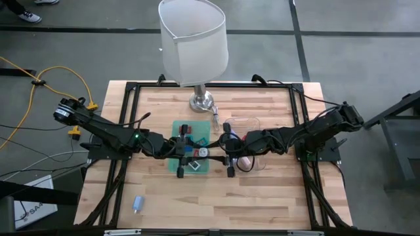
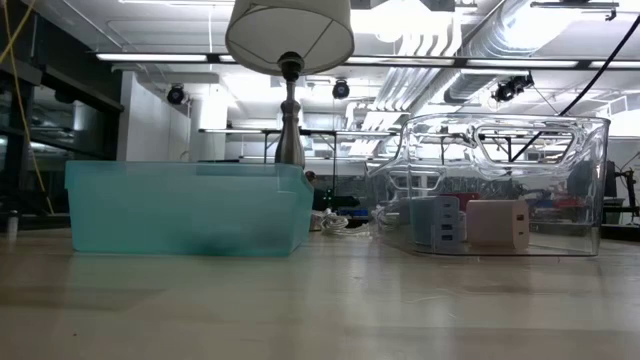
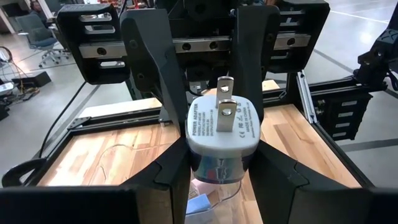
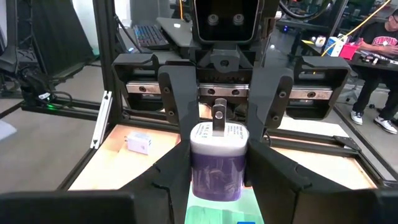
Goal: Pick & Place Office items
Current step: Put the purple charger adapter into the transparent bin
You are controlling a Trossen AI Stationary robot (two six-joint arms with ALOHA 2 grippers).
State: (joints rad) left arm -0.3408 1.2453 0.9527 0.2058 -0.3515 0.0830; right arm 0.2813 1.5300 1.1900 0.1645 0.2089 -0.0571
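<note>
**A:** What are you seeing from above?

**B:** You're looking down on both arms meeting mid-table. The left gripper (image 1: 195, 152) and right gripper (image 1: 212, 153) are facing each other over the teal bin (image 1: 177, 128), with one white power adapter (image 1: 204, 151) sitting between them. One light blue office item (image 1: 138, 204) is lying well apart near the table's front-left corner. One pink piece (image 1: 244, 161) is resting in the clear tray (image 1: 252, 121). One lamp (image 1: 194, 39) is standing behind. The small red and blue pieces in the bin are too crowded to count.

**A:** And at table height?

**B:** You're getting one teal bin (image 2: 185, 208) and the clear tray, which is holding a light blue charger (image 2: 438, 222) and a pale one (image 2: 498, 224). No gripper is showing there.

**A:** Left wrist?

**B:** The left fingers (image 3: 165, 177) are clamping the adapter's sides. Its two prongs are pointing up and its body is standing upright. The face is reading "POWER ADAPTER"; the smaller lines aren't legible. The other arm's fingers are flanking it too.

**A:** Right wrist?

**B:** You're seeing the right fingers (image 4: 168, 171) closing on the same adapter, with one prong showing face-on and pointing up. One white charger (image 4: 138, 143) is lying on the wood beyond, and a person (image 4: 380, 43) is sitting in the room.
</note>
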